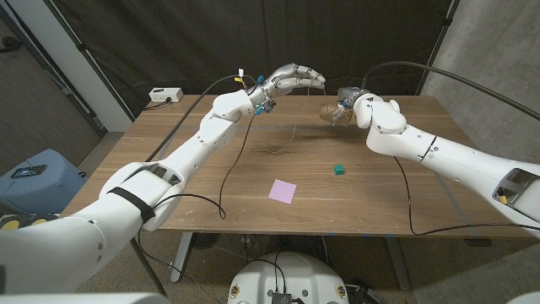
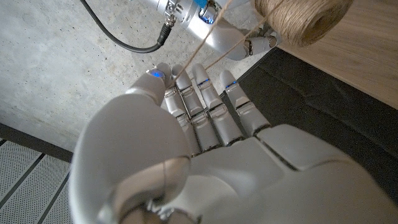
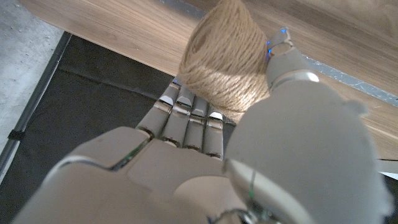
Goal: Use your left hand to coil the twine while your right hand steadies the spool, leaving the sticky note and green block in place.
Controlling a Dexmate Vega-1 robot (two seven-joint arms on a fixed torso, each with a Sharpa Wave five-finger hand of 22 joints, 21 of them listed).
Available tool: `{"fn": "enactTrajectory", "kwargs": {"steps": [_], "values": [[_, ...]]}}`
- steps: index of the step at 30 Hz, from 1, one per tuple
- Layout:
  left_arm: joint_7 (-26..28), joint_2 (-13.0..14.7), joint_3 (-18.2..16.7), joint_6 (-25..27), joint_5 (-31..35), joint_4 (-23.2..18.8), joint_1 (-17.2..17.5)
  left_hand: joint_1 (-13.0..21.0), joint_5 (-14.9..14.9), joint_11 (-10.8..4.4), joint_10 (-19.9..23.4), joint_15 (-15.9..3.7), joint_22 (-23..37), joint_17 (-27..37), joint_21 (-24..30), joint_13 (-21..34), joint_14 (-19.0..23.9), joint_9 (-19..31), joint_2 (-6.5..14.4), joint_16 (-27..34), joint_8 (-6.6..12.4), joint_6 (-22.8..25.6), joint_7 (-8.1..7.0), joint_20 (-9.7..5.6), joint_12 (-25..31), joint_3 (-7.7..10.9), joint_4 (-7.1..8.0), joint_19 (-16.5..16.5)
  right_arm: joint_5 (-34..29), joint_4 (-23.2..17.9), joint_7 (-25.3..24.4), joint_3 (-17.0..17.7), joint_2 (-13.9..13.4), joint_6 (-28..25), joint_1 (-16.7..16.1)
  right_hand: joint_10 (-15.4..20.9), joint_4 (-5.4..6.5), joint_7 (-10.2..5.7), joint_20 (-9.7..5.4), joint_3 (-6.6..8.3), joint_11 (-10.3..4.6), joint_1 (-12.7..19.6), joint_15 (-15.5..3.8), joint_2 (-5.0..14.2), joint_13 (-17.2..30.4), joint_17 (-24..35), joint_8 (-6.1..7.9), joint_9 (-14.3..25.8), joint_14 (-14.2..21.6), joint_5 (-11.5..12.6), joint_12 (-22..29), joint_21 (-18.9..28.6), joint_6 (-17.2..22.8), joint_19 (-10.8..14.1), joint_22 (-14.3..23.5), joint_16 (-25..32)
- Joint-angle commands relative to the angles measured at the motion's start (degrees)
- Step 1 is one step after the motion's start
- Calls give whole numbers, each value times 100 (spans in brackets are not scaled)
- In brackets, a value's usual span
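While right hand (image 3: 249,162) grips spool (image 3: 227,59), left hand (image 2: 205,118) pinches twine (image 2: 208,34); strand faint overhead.

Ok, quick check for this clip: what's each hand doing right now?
Left hand: raised above the table, thin tan twine strand caught between its fingers.
Right hand: gripping the round spool of tan twine.

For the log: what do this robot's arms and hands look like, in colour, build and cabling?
Both arms are glossy white, rounded shells; the left arm has a black band near the elbow. Thin black cables hang loose along each. The left hand and right hand are silver-grey with segmented metallic fingers and small blue lights at the tips. Coloured connectors sit at the left wrist.
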Motion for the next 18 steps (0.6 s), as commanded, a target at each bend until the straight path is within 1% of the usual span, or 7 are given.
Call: {"fn": "enactTrajectory", "kwargs": {"steps": [1, 6, 11, 13, 18], "values": [[29, -168, -19, -164, 34, 355, -144, -3, 31, 13, 42, -9, 7, 28, 44, 26, 26, 24, 28, -39, -24, 22, -15, -16, -22, -5, -5, -18, -49, -150, 106, -49, -69, 61, -84, 1043, 7, -933, -71, -39, -972, 609, -974, 753, 37, 12, 46, 16, 245, 24, 23, -9, 981, 62, 17, -13], [54, -202, -29, -204, 49, 402, -170, -1, 36, 13, 46, -4, 7, 26, 44, 34, 29, 24, 26, -45, -31, 12, -13, -11, -27, -3, -8, -30, -61, -208, 138, -58, -101, 123, -121, 1057, 8, -935, -75, -46, -1007, 610, -979, 754, 31, 14, 47, 16, 249, 24, 20, -11, 983, 61, 18, -21], [34, -244, -42, -218, 30, 455, -200, 7, 38, 3, 45, 5, 6, 35, 44, 42, 26, 25, 27, -44, -36, 6, -23, -11, -36, -7, -12, -42, -90, -260, 167, -71, -130, 179, -153, 1044, 12, -932, -76, -54, -984, 614, -983, 767, 42, 25, 45, 17, 251, 24, 17, -11, 981, 64, 18, -24], [-28, -281, -66, -198, -34, 502, -214, 4, 39, 10, 42, 1, 6, 40, 46, 45, 24, 25, 32, -44, -37, 6, -22, -8, -41, -9, -8, -45, -88, -273, 169, -66, -136, 204, -172, 1048, 13, -940, -78, -61, -986, 612, -985, 766, 38, 32, 45, 18, 257, 22, 15, -12, 978, 62, 18, -19], [11, -300, -71, -215, 9, 542, -238, 15, 47, 4, 36, 0, 6, 39, 50, 57, 20, 26, 36, -54, -41, 5, -20, -8, -54, -2, -13, -52, -103, -280, 190, -75, -128, 238, -206, 1045, 9, -941, -81, -66, -991, 628, -987, 776, 45, 38, 45, 24, 250, 22, 12, -13, 975, 64, 18, -32]]}}
